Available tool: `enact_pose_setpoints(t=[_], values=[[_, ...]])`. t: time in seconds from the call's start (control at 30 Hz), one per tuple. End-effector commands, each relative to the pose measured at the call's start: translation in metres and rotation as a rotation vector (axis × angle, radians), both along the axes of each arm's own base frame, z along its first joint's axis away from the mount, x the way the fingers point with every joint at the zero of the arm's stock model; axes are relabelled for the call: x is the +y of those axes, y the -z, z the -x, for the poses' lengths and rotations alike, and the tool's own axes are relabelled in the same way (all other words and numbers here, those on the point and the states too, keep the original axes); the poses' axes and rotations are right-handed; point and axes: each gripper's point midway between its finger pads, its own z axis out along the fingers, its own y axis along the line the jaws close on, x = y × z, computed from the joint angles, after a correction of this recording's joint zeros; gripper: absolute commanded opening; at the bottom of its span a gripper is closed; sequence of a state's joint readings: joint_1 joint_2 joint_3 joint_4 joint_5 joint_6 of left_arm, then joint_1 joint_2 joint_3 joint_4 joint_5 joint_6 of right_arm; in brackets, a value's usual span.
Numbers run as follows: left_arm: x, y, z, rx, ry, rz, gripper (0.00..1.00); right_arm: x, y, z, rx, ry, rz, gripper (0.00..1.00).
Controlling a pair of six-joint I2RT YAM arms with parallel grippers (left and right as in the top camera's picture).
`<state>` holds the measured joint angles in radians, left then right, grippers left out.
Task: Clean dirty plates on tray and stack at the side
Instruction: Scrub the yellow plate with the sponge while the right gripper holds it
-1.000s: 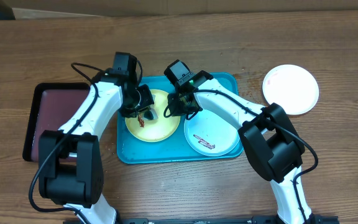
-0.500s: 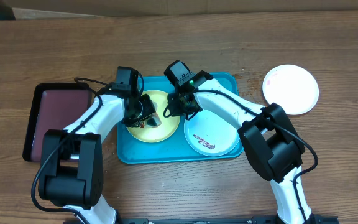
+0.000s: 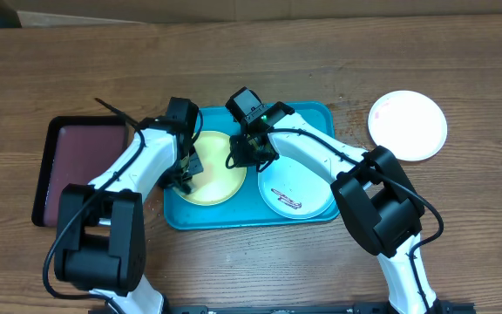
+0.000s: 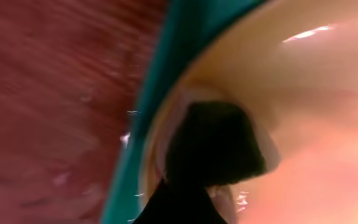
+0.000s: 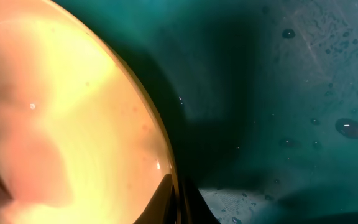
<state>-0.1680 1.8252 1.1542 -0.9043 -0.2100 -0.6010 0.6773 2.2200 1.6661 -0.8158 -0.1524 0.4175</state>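
Brown wooden desk, scuffed grain, flat overhead light. Turquoise tray at centre; dark maroon tray near it on the left.

Yellow-green plate in the tray's left half. Pale blue-white plate in the right half, just beside it, with a brown smear on its face. White-pink plate out on the desk, well apart to the right; probably the start of the stack.

Right gripper at the yellow-green plate's right rim. From the wrist view, dark fingertips on either side of the thin edge, seemingly clenched on it. Left gripper at the opposite, left rim. Wrist view blurred, one dark tip against the rim; gripper closed.

Step in hand, by judgement: cleaning the yellow-green plate while steadying it.

- Keep the right pinch low and firm, rim barely raised, to prevent skidding into the neighbouring plate.
- Work the left tip from rim inward, short light strokes.
- Check the face for leftover smears before lifting; none plain from overhead.
- Carry high over the pale blue-white plate, then set down centred on the white-pink plate.
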Motion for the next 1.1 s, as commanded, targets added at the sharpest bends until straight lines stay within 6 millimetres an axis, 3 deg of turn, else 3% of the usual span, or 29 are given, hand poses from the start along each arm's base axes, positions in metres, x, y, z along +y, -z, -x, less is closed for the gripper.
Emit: enact_pose_setpoints(t=[0.0,0.07,0.27,0.37,0.77,0.87,1.07], values=[[0.025,-0.029,-0.028,-0.074,-0.030,-0.143,0.04,-0.018,0.014,-0.007,-0.005,0.035,0.068,0.04],[0.010,-0.041,-0.041,-0.098,-0.005,-0.063,0.04,-0.018,0.014,-0.008,-0.006,0.035,0.067,0.04],[-0.064,-0.052,-0.064,-0.149,0.198,0.337,0.04,-0.018,0.014,-0.008,-0.008,0.035,0.065,0.04],[-0.075,-0.046,-0.062,-0.152,0.199,0.404,0.04,-0.017,0.014,-0.008,-0.007,0.038,0.064,0.04],[-0.081,0.019,-0.029,-0.032,0.131,0.465,0.04,-0.017,0.014,-0.009,-0.010,0.039,0.061,0.04],[-0.070,0.027,-0.026,-0.010,0.121,0.400,0.04,-0.017,0.014,-0.009,-0.010,0.039,0.062,0.04],[-0.022,0.030,-0.017,0.030,0.101,0.129,0.04,-0.018,0.014,-0.010,-0.008,0.065,0.065,0.04]])
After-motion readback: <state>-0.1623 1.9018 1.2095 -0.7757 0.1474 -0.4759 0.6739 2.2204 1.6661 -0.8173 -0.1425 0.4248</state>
